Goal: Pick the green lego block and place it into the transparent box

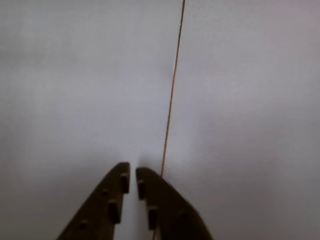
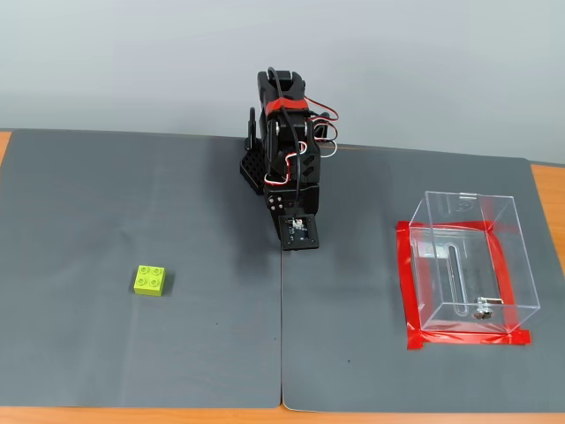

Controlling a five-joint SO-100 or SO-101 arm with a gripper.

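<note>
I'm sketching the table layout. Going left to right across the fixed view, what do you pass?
Green lego block → arm with its claw pointing down at the mat seam → transparent box edged with red tape.

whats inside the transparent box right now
In the fixed view the transparent box holds only a small metal piece near its front wall. The green lego block sits outside, on the mat. Nothing inside looks hidden.
</note>
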